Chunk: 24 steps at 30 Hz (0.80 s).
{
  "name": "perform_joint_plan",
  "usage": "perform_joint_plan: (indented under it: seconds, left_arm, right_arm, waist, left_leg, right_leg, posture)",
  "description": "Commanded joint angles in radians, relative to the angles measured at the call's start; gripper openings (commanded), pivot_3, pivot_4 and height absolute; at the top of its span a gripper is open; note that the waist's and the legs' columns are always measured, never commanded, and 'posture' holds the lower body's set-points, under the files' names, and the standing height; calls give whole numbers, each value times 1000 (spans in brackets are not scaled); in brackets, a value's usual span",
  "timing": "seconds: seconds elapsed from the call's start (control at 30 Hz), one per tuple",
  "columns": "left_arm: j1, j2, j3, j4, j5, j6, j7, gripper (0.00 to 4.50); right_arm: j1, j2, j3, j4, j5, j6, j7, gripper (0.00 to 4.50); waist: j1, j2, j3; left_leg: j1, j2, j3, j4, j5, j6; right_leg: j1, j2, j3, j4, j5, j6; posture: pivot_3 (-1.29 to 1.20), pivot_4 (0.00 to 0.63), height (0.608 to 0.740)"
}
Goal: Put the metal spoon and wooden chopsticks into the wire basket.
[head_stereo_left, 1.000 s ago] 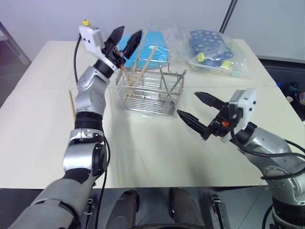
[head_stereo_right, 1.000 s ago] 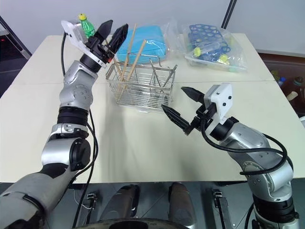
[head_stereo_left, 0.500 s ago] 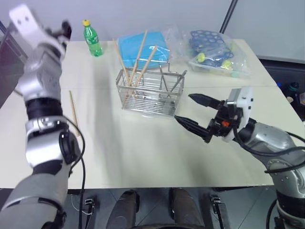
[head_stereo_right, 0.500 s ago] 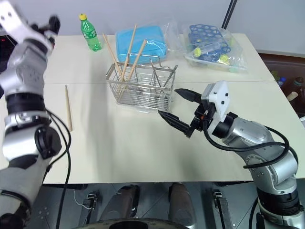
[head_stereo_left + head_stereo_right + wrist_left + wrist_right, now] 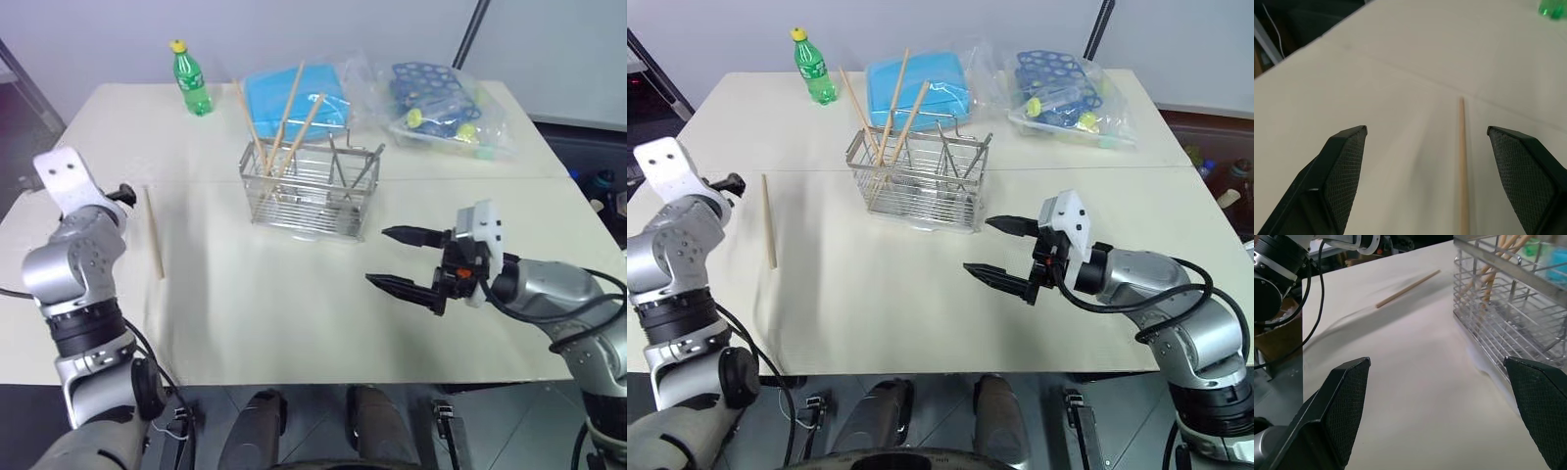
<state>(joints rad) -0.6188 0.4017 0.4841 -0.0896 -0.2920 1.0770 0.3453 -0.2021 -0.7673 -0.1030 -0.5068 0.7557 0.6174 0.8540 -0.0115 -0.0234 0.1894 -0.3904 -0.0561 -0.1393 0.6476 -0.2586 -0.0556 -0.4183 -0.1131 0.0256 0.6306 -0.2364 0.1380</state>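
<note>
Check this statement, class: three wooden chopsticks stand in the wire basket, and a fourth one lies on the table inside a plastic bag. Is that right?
Not quite. The fourth chopstick lies bare on the table, out in the open to the robot's left of the wire basket, as the left eye view shows. Three wooden chopsticks do stand in the basket.

Both arms are rounded silver-grey metal shells joined by black bands, with black cables looping alongside. Each wrist carries a white block. The left gripper (image 5: 1425, 181) and right gripper (image 5: 402, 259) have pointed black fingers with cross-hatched pads.
</note>
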Motion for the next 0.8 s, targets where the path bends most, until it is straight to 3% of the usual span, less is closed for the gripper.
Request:
perform_joint_plan:
  seconds: [0.03,0.47,0.8]
  left_arm:
    - [-6,-31,15,-67,44,62,49,4133]
    - [-15,-44,-1,67,82,88,-50,4133]
    - [-43,30,-62,218,84,47,-195,4133]
  right_arm:
    - [-10,-14,0,-30,1,-19,42,4500]
    - [-39,-2,5,-79,17,2,36,4500]
    - [-35,3,-17,-128,52,28,-7,4500]
  waist:
    - [0,0,0]
    - [1,0,0]
    - [0,0,0]
  left_leg:
    - [0,0,0,0,0,0]
    - [0,0,0,0,0,0]
    - [0,0,0,0,0,0]
  right_leg:
    - [0,0,0,0,0,0]
    - [0,0,0,0,0,0]
    - [0,0,0,0,0,0]
  posture:
    - [0,150,740]
    - [0,150,740]
    - [0,150,740]
